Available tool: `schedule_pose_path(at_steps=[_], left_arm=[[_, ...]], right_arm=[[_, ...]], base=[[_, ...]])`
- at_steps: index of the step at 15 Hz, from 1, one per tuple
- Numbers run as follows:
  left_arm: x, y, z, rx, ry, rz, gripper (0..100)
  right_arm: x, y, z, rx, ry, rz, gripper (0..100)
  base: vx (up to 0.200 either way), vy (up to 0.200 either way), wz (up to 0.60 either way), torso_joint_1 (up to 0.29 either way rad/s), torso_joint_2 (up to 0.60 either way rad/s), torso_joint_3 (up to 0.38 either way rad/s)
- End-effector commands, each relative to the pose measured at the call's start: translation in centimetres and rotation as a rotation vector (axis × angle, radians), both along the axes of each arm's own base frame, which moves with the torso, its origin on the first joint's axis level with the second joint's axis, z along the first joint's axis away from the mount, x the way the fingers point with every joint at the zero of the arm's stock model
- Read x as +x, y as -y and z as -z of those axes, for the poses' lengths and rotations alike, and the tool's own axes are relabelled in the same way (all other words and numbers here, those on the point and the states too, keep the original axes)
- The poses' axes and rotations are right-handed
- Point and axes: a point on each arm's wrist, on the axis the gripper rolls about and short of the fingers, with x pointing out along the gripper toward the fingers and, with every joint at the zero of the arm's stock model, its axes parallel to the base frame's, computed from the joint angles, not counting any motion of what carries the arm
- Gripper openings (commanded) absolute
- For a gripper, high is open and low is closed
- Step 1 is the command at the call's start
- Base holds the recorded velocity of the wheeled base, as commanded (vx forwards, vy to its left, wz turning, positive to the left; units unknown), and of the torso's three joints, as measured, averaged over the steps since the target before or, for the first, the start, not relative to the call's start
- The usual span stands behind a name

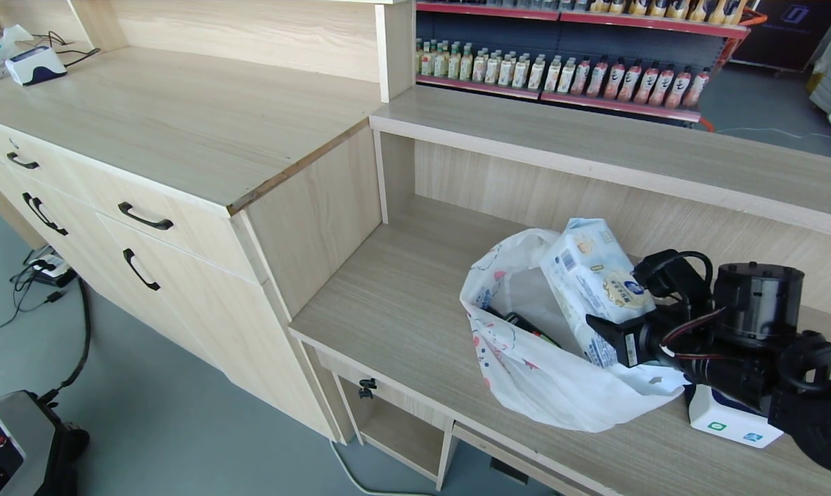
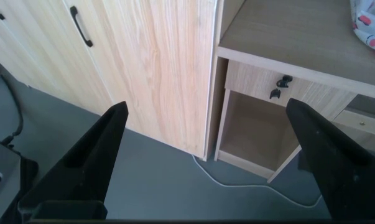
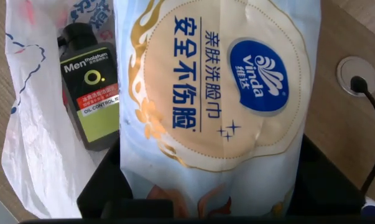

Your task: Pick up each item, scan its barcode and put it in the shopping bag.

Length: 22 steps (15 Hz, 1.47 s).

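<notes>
my right pincer is clenched on the tissue pack, holding it tilted with its lower end in the mouth of the shopping bag on the low counter; a black bottle lies inside, at eight o'clock of the pack. my left pincer hangs spread wide above the floor by the cabinet

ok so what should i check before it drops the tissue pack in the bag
1. Grip: right gripper jaws shut on the tissue pack: ok
2. Pack over the shopping bag mouth: ok
3. Bag mouth open: ok
4. Room beside the black bottle inside: ok
5. Barcode scanned: cannot tell
6. Left gripper clear of the bag, open, high beside the cabinet: ok
</notes>
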Motion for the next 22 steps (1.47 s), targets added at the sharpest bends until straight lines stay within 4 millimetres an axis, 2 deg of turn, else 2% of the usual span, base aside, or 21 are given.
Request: schedule_pose_path(at_steps=[1,7,16,17,22], left_arm=[[0.0,0.0,0.0,0.001,0.001,0.001,100],[0.0,0.0,0.0,-0.001,0.001,-0.001,100],[0.0,0.0,0.0,0.001,0.001,-0.001,100],[0.0,0.0,0.0,0.001,0.001,-0.001,100],[0.0,0.0,0.0,0.001,0.001,0.001,100]], right_arm=[[0.7,-0.8,1.3,0.002,-0.015,-0.019,0],[1.3,-1.1,2.7,-0.007,-0.036,-0.026,0],[2.0,-1.6,3.2,-0.012,-0.048,-0.035,0],[2.0,-1.6,3.1,-0.012,-0.045,-0.034,100],[2.2,-1.8,1.9,-0.006,-0.004,-0.042,100]], base=[[0.000,0.000,0.00,0.000,0.00,0.000],[0.000,0.000,0.00,0.000,0.00,0.000],[0.000,0.000,0.00,0.000,0.00,0.000],[0.000,0.000,0.00,0.000,0.00,0.000],[0.000,0.000,0.00,0.000,0.00,0.000]])
